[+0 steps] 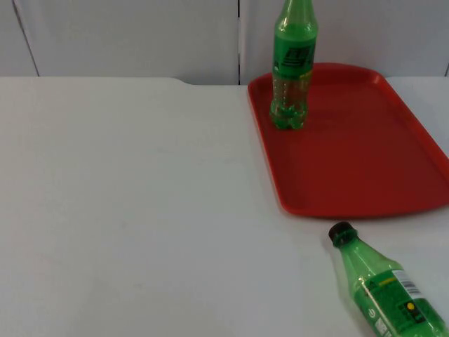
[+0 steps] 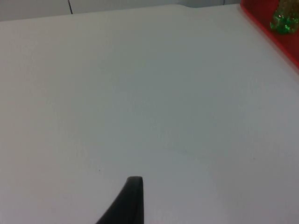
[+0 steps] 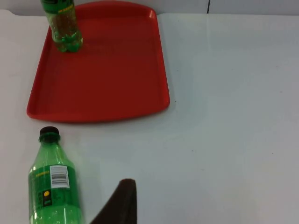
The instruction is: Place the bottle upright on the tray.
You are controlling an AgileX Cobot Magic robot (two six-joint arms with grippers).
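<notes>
A red tray (image 1: pixel 365 154) lies at the table's far right. One green bottle (image 1: pixel 293 67) stands upright on the tray's far left corner. A second green bottle (image 1: pixel 382 288) with a black cap lies on its side on the white table, just in front of the tray's near edge, cap towards the tray. In the right wrist view my right gripper (image 3: pixel 122 200) hovers over bare table beside this lying bottle (image 3: pixel 50 186), apart from it, facing the tray (image 3: pixel 107 79). My left gripper (image 2: pixel 133 200) hangs over bare table, far from the tray's edge (image 2: pixel 275 35).
The grey partition wall (image 1: pixel 140 35) closes the table's far side. White table top (image 1: pixel 126 210) spreads wide to the left of the tray. Most of the tray's floor is bare to the right of the upright bottle.
</notes>
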